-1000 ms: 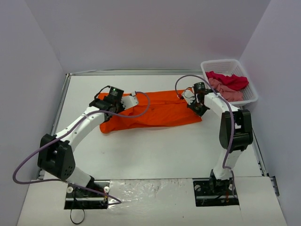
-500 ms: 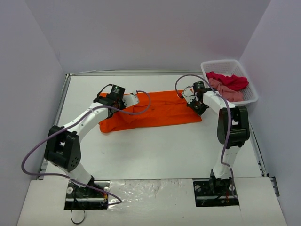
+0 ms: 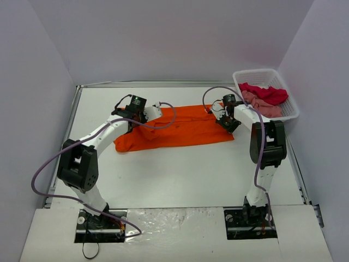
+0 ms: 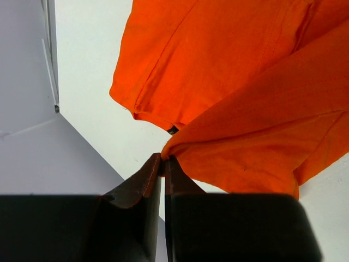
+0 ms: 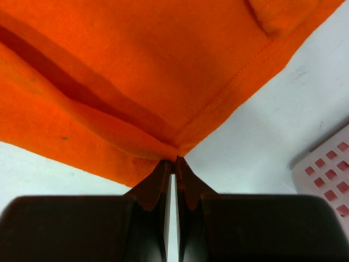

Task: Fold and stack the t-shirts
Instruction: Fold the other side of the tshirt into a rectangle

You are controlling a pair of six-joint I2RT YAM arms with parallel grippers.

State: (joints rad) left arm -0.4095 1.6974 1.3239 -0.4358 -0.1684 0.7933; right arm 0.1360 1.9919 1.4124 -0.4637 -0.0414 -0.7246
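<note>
Pinching opposite ends of the orange shirt, both arms hold it stretched into a long band across the table, a little toward 12 o'clock of centre. The left gripper, at the band's 9 o'clock end, has its jaws shut tight on a bunched corner of cloth. The right gripper, at the 3 o'clock end, is closed just as tightly on a hemmed corner. A white basket at 2 o'clock holds the red shirt and the pink shirt, both unfolded.

Each grip looks thin, taking only the very edge of the fabric, so a hard or uneven pull could likely tug a corner free and let the fold collapse. If one arm leads the other, the band may skew and the edges fail to line up. The left arm's purple cable drapes over the cloth and could drag it.
</note>
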